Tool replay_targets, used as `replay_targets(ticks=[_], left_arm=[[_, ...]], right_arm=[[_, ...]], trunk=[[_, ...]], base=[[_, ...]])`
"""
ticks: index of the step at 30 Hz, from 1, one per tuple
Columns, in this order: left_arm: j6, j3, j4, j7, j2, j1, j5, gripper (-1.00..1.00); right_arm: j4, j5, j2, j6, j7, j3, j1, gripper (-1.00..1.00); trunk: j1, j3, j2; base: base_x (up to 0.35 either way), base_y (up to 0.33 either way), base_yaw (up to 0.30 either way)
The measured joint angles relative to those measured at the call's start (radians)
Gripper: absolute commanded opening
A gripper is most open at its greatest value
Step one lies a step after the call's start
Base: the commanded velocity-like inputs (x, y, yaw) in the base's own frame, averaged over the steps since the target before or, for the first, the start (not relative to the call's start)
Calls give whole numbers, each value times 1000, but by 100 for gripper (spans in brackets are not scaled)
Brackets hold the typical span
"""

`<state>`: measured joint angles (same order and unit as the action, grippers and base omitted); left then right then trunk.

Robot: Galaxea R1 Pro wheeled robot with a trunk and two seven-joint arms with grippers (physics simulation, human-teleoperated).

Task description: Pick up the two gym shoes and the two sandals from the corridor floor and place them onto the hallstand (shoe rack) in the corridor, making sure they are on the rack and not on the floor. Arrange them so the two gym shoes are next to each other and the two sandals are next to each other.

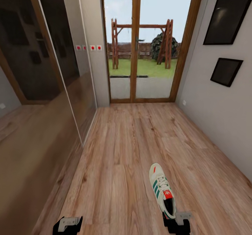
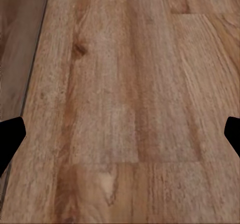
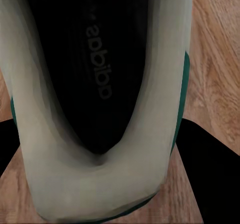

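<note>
Our right tool (image 1: 176, 224) clamps the heel of one cream-white, green-striped lace-up gym shoe (image 1: 162, 189); left tool (image 1: 67, 225) hangs released. We judge carrying it to the rack comes next.

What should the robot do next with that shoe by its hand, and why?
Probably carry the gym shoe to the rack. In the right wrist view the shoe's heel sits between the two dark fingers, which seem to flank it, so it is already gripped. The left gripper hangs open over bare floor.
</note>
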<state>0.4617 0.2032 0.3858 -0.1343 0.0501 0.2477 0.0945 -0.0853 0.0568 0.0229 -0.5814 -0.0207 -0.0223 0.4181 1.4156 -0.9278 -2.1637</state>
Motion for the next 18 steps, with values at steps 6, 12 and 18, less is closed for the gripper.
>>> replay_targets(ticks=[6, 12, 18], left_arm=[[0, 0, 0, 0, 0, 0, 1, 100], [-1, 0, 0, 0, 0, 0, 1, 100], [0, 0, 0, 0, 0, 0, 1, 100]], right_arm=[[0, 0, 0, 0, 0, 0, 0, -100], [0, 0, 0, 0, 0, 0, 0, -100], [0, 0, 0, 0, 0, 0, 0, -100]], trunk=[[0, 0, 0], [0, 0, 0], [0, 0, 0]], base=[[324, 57, 0], [334, 5, -7], [335, 1, -151]])
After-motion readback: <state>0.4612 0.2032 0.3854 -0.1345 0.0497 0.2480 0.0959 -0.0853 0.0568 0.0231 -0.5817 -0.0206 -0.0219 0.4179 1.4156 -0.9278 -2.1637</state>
